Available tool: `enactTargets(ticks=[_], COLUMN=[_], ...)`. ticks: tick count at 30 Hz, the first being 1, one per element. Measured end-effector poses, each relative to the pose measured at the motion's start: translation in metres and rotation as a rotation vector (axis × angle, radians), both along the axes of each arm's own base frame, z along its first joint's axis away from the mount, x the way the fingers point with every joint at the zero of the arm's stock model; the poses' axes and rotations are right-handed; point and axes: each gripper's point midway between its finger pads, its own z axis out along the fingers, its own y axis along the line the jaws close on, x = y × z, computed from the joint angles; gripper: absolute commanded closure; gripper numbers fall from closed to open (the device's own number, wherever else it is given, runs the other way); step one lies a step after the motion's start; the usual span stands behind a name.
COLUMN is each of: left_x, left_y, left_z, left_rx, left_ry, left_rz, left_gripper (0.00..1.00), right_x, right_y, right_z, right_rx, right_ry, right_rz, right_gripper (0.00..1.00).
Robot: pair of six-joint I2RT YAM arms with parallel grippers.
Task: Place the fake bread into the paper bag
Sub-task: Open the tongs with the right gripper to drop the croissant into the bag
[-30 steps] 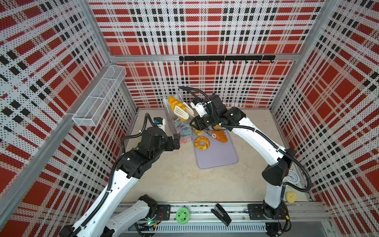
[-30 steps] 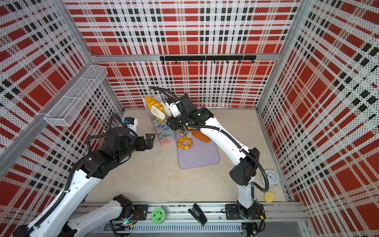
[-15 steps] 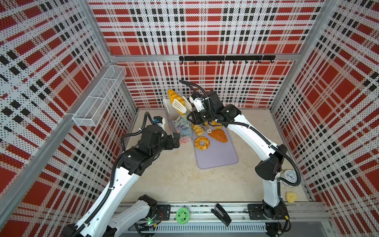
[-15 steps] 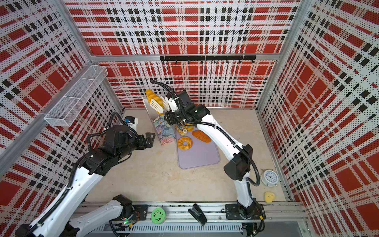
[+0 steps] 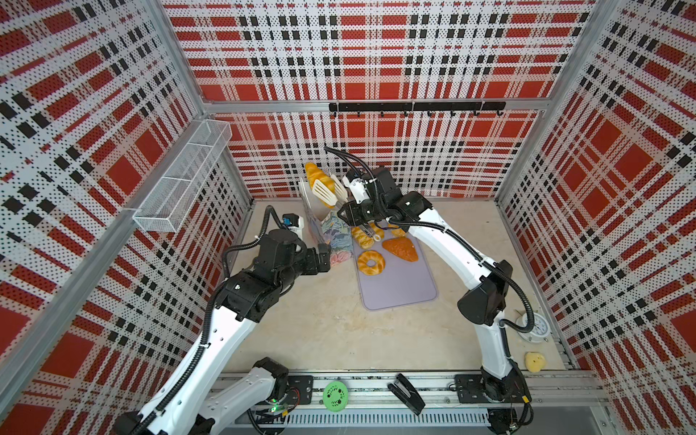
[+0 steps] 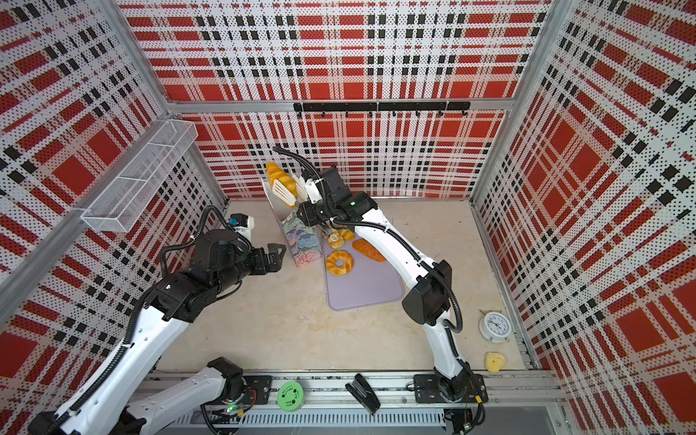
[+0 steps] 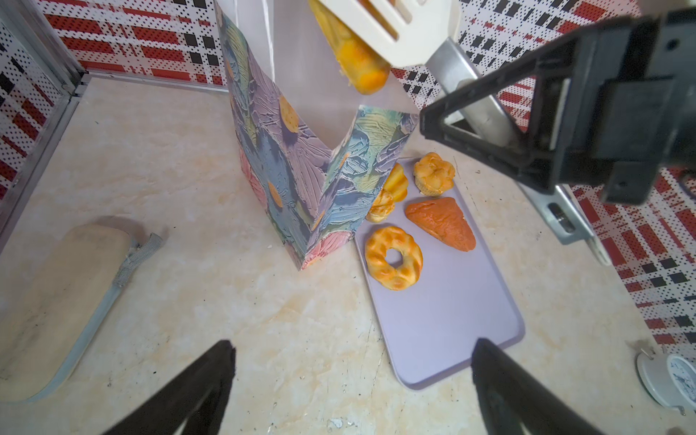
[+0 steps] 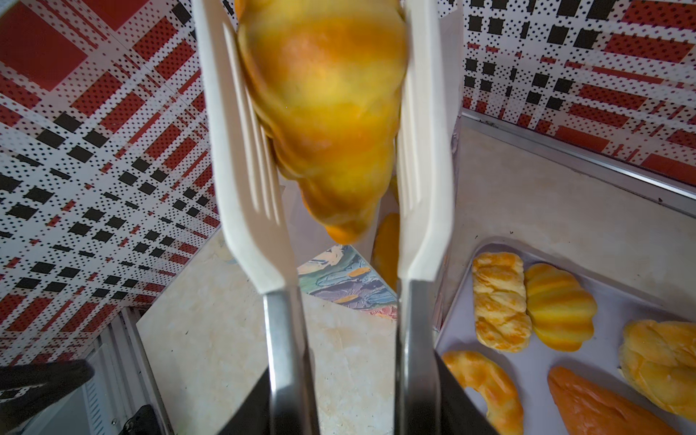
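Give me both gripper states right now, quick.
Left gripper: open, empty, near the paper bag.
Right gripper: closed on the tongs, which pinch a croissant over the bag.

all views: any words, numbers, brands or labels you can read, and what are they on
No text can be read in any view.
Clock: numerals on the dial, too small to read.
Left arm: small white mark on its black joint, too small to read.
Paper bag: flower print only, no words.
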Motion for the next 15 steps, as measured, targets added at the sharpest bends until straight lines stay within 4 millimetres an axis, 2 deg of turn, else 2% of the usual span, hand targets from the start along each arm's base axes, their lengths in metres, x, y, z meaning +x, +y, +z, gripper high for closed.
enactTargets(ticks=[7,12,15], left_x=[-0.003,-0.006,-0.007], left_y=[-0.001,0.000,0.000], left_z=[-0.012,-0.013,-0.013], left_rx=[-0.012,-0.024,-0.031], left_ry=[0.027,0.026,0.028], left_rz=[-0.001,0.005,0.005], left_gripper=[0.01,0.01,0.01], right_x=[0.005,0.006,0.007], right_y=[0.004,0.004,0.004], right_z=[-0.011,-0.008,-0.002], right_rx=[-0.012,-0.008,-0.001], right_ry=[0.012,0.003,-0.007], right_rz=[-0.001,-0.005,-0.007], right_gripper=[0.48,0.47,0.43])
